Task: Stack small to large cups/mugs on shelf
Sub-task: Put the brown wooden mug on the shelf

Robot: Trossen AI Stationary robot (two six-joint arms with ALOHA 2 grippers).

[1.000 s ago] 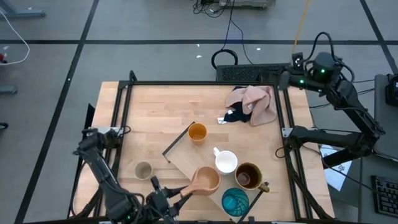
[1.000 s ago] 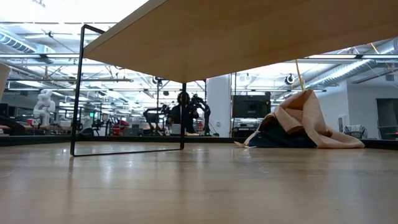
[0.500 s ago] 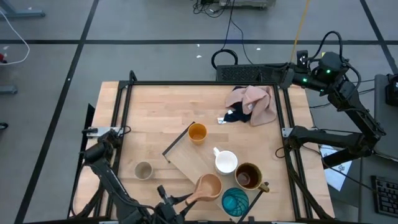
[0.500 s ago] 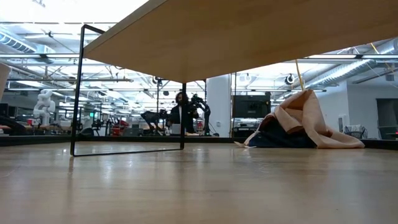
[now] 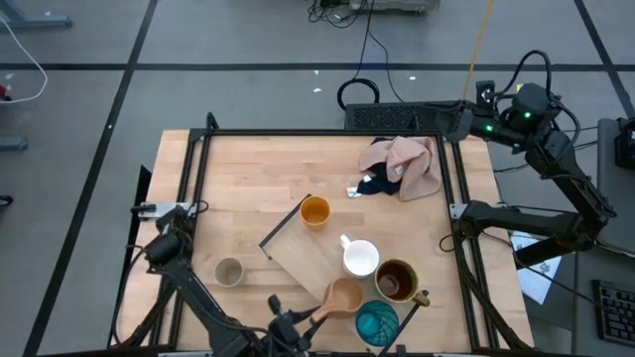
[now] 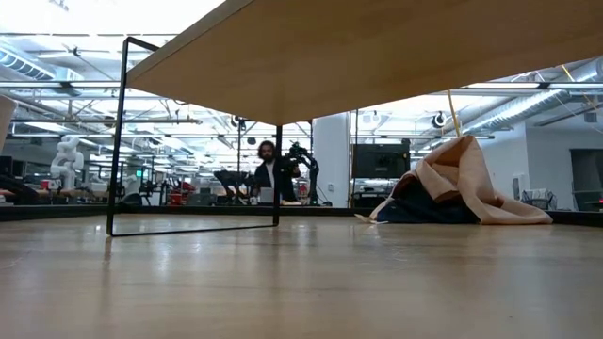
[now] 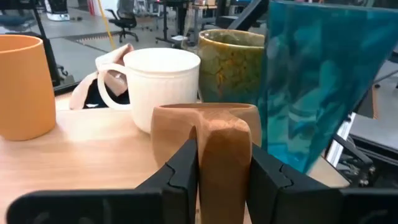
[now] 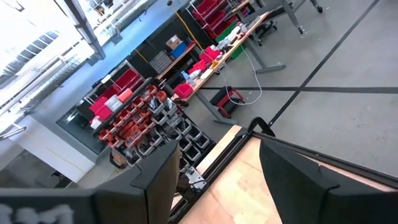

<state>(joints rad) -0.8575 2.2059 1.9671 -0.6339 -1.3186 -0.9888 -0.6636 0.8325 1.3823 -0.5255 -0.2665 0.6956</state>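
At the left of the table we see the grey cup [image 5: 229, 271] standing alone on the bare tabletop [image 5: 248, 178], well apart from the shelf [image 5: 303, 260], the light board that runs diagonally across the near half. It is not yet in any row.

Moving right, the orange cup [image 5: 315, 211] stands at the shelf's far end. At the near edge our left gripper [image 5: 303, 323] is clenched on the handle of the tan cup [image 5: 340, 296]; in the left wrist view the two fingers [image 7: 180, 171] pinch that handle from both sides, and the cup sits upright on the board. We judge that we are placing this cup into the line, between the white mug [image 5: 360, 259] beyond it and the teal cup [image 5: 375, 321] just beside it.

Further right, the brown mug [image 5: 396, 281] stands near the white mug, its handle pointing to the table's right edge. At the back lie the pink cloth [image 5: 412, 164] and the navy cloth [image 5: 378, 183], bunched together and outside the job.

At the far right, our right gripper [image 8: 214, 168] waits off the table's back corner, its fingers apart and holding nothing.

Next, we think the left gripper must settle the tan cup without nudging the teal one, let go of the handle, and back away. The grey cup probably remains to be fetched.
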